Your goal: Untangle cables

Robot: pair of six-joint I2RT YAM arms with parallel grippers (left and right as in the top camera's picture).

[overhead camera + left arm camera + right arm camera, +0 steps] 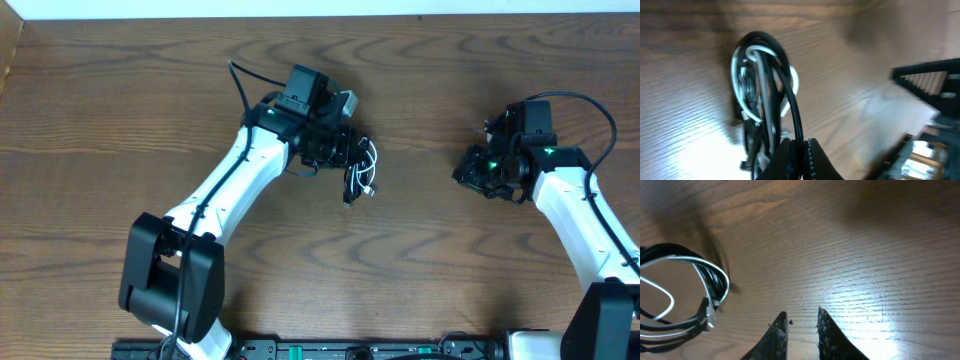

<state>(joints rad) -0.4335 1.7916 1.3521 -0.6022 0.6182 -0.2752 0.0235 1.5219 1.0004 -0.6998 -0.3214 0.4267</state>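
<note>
The cables [361, 170] hang as one small tangled coil from my left gripper, above the wooden table [420, 260], black and white loops wound together. In the left wrist view the black cable [795, 115] runs from the coil down between my left gripper's [799, 150] jaws, which are shut on it; the white cable [740, 95] loops inside the coil. Overhead, the left gripper [348, 152] sits at the coil's upper left edge. My right gripper [468, 172] is well to the right of the coil. Its view shows the gripper [801, 317] slightly open over bare wood, with the coil [715, 280] at far left.
The table's far edge meets a white wall [320, 8] at the top. The arm bases [170, 280] stand at the front edge. A blurred dark and white part of the other arm [927, 115] fills the right of the left wrist view.
</note>
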